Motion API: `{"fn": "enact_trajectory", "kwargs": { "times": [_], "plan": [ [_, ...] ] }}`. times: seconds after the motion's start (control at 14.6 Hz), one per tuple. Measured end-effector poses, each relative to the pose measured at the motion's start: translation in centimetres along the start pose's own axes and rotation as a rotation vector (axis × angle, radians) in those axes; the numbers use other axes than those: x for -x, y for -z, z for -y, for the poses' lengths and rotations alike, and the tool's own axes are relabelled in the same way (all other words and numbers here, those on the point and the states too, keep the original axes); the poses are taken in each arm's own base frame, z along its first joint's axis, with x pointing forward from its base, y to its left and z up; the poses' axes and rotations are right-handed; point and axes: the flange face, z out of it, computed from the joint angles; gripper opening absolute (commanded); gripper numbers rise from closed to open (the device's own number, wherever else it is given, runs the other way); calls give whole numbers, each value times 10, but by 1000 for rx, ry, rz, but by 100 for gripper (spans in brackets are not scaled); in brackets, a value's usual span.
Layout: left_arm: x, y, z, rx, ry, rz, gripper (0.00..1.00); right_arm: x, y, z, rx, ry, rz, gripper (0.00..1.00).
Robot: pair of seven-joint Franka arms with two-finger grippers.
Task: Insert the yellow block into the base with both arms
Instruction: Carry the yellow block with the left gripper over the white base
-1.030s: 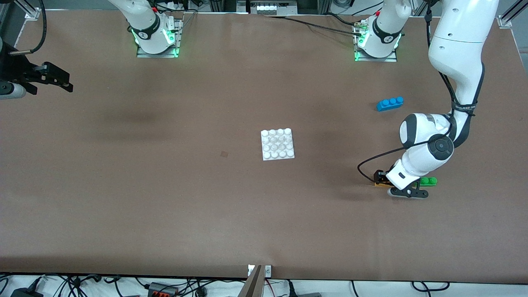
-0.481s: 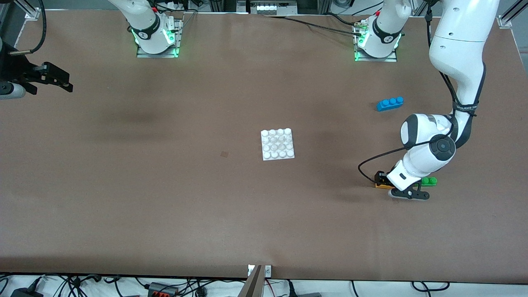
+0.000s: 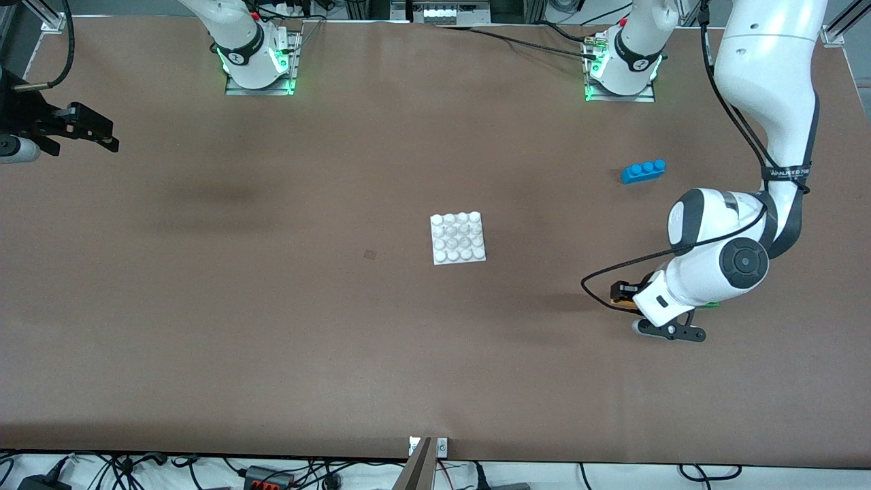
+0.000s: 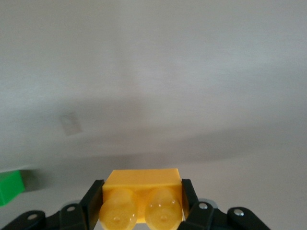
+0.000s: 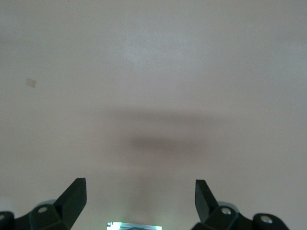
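Spanning the whole view is the brown matte worktop [image 3: 272, 340]. The flat square white studded plastic base [image 3: 458, 237] is sitting at its middle, well apart from both arms. The left claw [image 4: 141, 203] is pinching the small yellow-orange two-stud plastic block [image 4: 142, 201] over the left arm's end, beside a green brick [image 4: 10, 187]. The right claw [image 5: 139, 196] is waiting, spread and empty, at its own end. Risk: the unbraced base is likely sliding under insertion pressure; block may be tilting in the pinch.
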Motion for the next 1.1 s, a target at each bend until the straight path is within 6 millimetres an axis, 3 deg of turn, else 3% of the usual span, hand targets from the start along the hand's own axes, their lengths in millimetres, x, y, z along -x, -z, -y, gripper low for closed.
{"fn": "enact_trajectory", "kwargs": {
  "times": [0.14, 0.41, 0.55, 0.76, 1.1],
  "plan": [
    [3, 3, -36, 13, -33, 21, 51, 0, 0, 0, 0, 0, 0, 100],
    [18, 22, -127, 50, -13, 36, 49, 0, 0, 0, 0, -1, 0, 100],
    [24, 23, -155, 48, -14, 41, 48, 0, 0, -1, 0, -1, 0, 100],
    [32, 10, -184, 41, 31, 65, 47, 0, 0, -1, 0, -2, 0, 100],
    [67, -29, -286, 16, 93, 98, 47, 0, 0, -2, -1, -4, 0, 100]
  ]
}}
